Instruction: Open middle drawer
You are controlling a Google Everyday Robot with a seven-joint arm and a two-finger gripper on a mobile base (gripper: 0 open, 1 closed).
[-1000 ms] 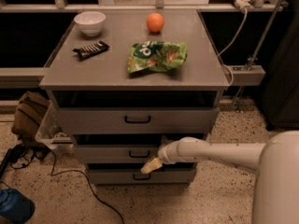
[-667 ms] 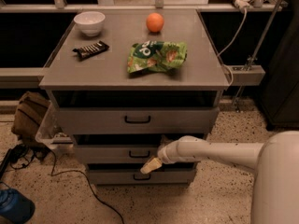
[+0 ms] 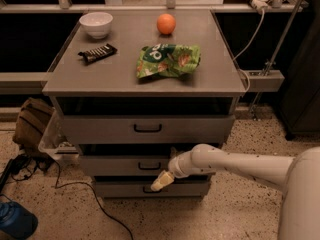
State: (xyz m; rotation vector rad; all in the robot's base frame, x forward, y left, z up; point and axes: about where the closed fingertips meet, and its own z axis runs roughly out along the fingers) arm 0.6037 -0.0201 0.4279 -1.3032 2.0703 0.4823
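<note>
The tool is a small pale tip at the end of a round white arm. I cannot tell if it is open or closed. It sits low in front of the cabinet, just under the little black handle of the middle drawer. It hides part of the handle on the bottom drawer. The arm covers the right end of the middle drawer. The robot's big white body is cut off at the right edge.

The middle drawer is flat and grey. It lies between the top drawer and the bottom drawer, with a dark gap above it.

The worktop is smooth and grey. On it stand a round white bowl and an orange. In front of them lie a dark snack bar and a crinkly green bag.

The floor is speckled. A brown sack slumps at the left, a black cable snakes past, and a blue thing is cut off at the corner.
</note>
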